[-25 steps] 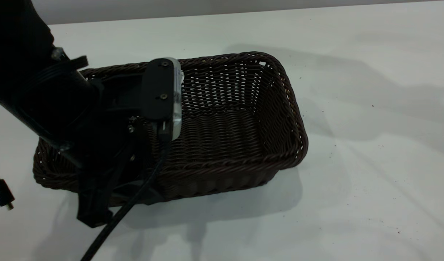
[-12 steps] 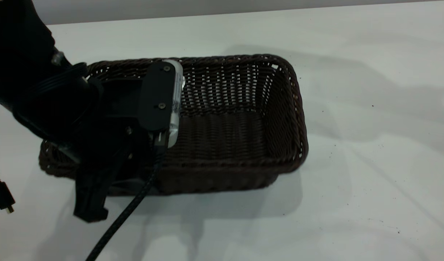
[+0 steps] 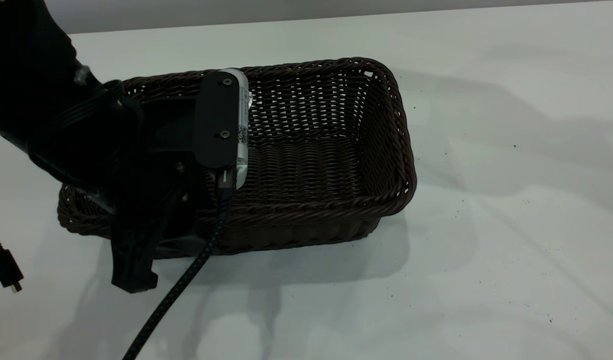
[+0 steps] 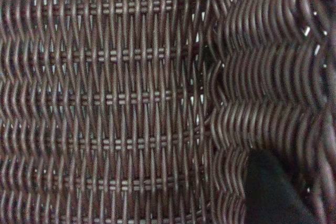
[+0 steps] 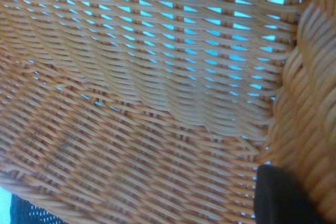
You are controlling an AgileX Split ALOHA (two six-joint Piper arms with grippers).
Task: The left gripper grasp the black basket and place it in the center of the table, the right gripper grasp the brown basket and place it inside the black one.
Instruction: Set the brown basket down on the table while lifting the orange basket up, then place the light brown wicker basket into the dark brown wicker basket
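Note:
The black basket [image 3: 311,165] is on the table [image 3: 486,150], left of centre in the exterior view. My left gripper [image 3: 153,247] is shut on the basket's near wall close to its left end. One finger [image 3: 131,270] is outside the wall and the other finger [image 4: 270,190] is inside against the weave. The brown basket [image 5: 131,129] shows only in the right wrist view, filling it. One finger [image 5: 281,198] of my right gripper lies inside it against the braided rim [image 5: 310,103]. The right arm is outside the exterior view.
A black braided cable [image 3: 176,295] trails from the left wrist across the table's near side. A loose cable plug [image 3: 6,272] hangs at the far left. Bare table lies to the basket's right and front.
My left gripper has moved the black basket. It rocked, dipped level, and its right end now sits slightly higher and farther back. The gripper's outer finger rose with it.

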